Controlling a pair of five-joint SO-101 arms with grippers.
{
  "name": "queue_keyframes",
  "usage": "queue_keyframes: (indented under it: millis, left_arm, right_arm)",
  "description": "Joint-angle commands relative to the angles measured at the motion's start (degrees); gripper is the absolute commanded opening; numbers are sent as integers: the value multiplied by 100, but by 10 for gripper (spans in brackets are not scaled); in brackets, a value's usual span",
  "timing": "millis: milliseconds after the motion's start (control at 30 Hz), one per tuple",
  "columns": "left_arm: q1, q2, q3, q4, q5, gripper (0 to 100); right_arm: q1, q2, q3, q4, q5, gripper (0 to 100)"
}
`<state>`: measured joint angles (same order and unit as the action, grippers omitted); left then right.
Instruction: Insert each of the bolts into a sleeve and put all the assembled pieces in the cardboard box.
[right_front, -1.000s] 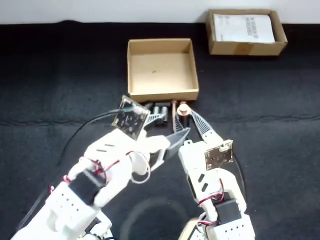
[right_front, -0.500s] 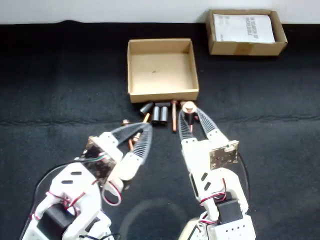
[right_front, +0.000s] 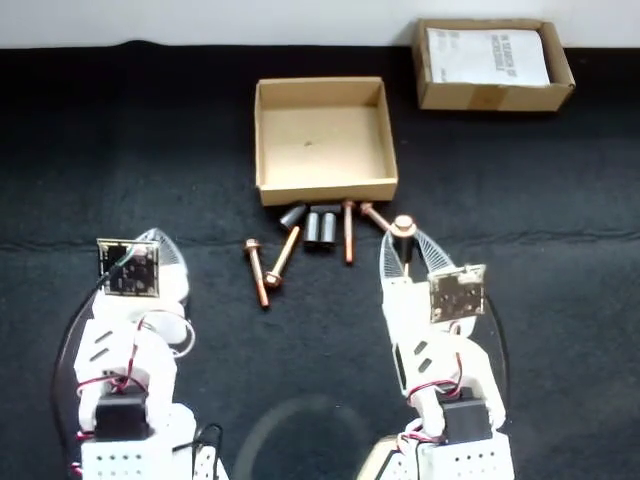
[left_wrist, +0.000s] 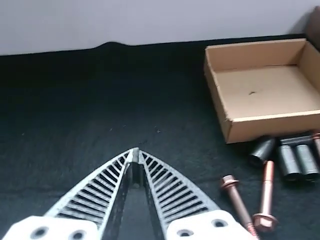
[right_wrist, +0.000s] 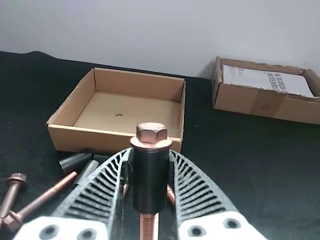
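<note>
– Right end effector (right_wrist: 149, 154): what does it hold?

– Its two ribbed fingers are clamped on a black sleeve (right_wrist: 149, 175) held upright. A copper bolt (right_wrist: 150, 135) runs through it, with the hexagonal head on top and the threaded end showing below. Seen from above, the piece sits between the fingers just to the right of the loose parts.

– And the left end effector (left_wrist: 135, 156)?

– It is closed on nothing, fingertips touching. It hangs over bare black worktop (right_front: 120, 150) on the left, well apart from the parts.

– What lies loose beyond them?

– Four bolts and four sleeves, spread across the middle of the worktop. The nearest bolt (right_front: 257, 270) lies left of the others. A second bolt (right_front: 283, 255) slants beside it, its tip just beside a tilted sleeve (right_front: 292, 215). A pair of sleeves (right_front: 321, 226) lies side by side to the right of that one. Next comes a third bolt (right_front: 348, 230), lying lengthwise towards the box. A fourth bolt (right_front: 375, 215) slants just beside the held piece.

– Where is the cardboard box (right_front: 325, 187)?

– It stands open-topped just past the parts, with the sleeves near its front wall. Farther back, at the right corner, a second box (right_front: 490, 97) holds a printed sheet (right_front: 487, 55).
</note>
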<state>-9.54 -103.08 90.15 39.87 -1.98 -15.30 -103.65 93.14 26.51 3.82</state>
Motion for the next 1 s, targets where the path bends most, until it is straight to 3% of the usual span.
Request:
queue_keyframes:
  millis: [0,133,267,433,967]
  left_arm:
    - [-303,-75,462,-316,-9,10]
    - [-303,-40,699,-237,0,10]
    - [-303,-31,699,369,0,10]
    - [-268,-57,699,1407,-9,10]
    - [-259,-31,699,1451,-18,11]
  right_arm:
    - [75,-57,-725,198,18,7]
    - [75,-48,-1068,198,53,7]
    - [110,207,-1429,198,62,7]
    - [119,1648,-2545,163,44,7]
    - [101,6853,-6044,180,-123,7]
